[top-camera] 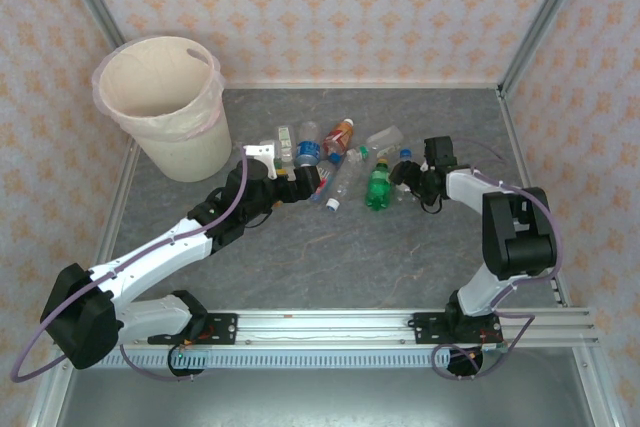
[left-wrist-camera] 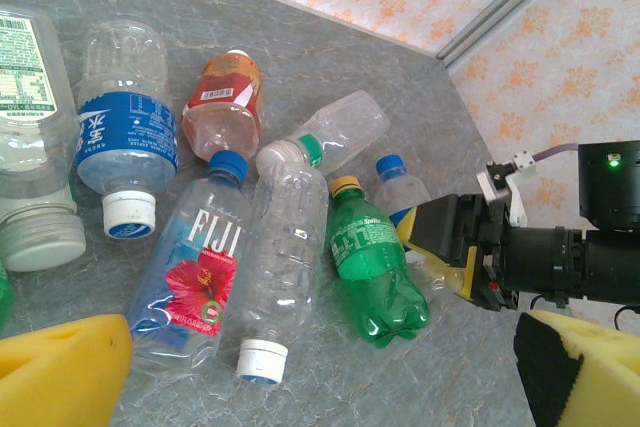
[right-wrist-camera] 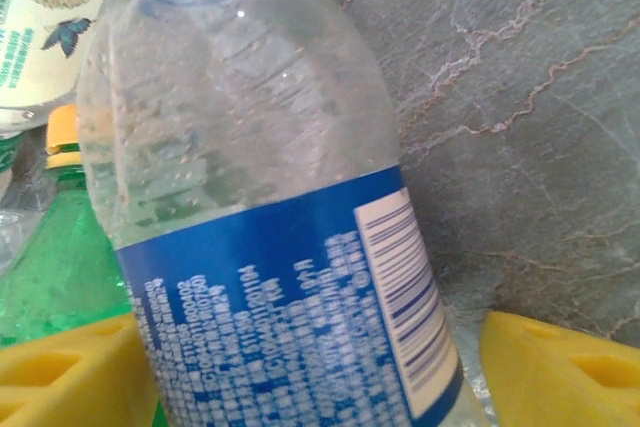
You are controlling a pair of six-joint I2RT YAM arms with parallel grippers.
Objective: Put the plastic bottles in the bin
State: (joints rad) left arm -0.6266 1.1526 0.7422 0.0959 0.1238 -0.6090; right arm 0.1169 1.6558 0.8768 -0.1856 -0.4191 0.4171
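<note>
Several plastic bottles [top-camera: 340, 162] lie in a heap at mid-table. The cream bin [top-camera: 165, 107] stands at the back left with a pinkish liner. My left gripper [top-camera: 308, 180] hangs open at the heap's left side. Between its yellow pads [left-wrist-camera: 60, 367] I see a Fiji bottle [left-wrist-camera: 195, 267], a clear white-capped bottle [left-wrist-camera: 280, 267] and a green Sprite bottle [left-wrist-camera: 375, 267]. My right gripper [top-camera: 408, 175] is at the heap's right. A clear blue-labelled bottle [right-wrist-camera: 270, 247] lies between its yellow pads [right-wrist-camera: 565, 372], with a narrow gap at the right pad.
An orange bottle [left-wrist-camera: 225, 102] and a blue-labelled clear bottle [left-wrist-camera: 125, 137] lie further back in the heap. Metal frame posts [top-camera: 540, 22] and patterned walls close in the grey table [top-camera: 330, 267]. A rail [top-camera: 400, 327] runs along the near edge.
</note>
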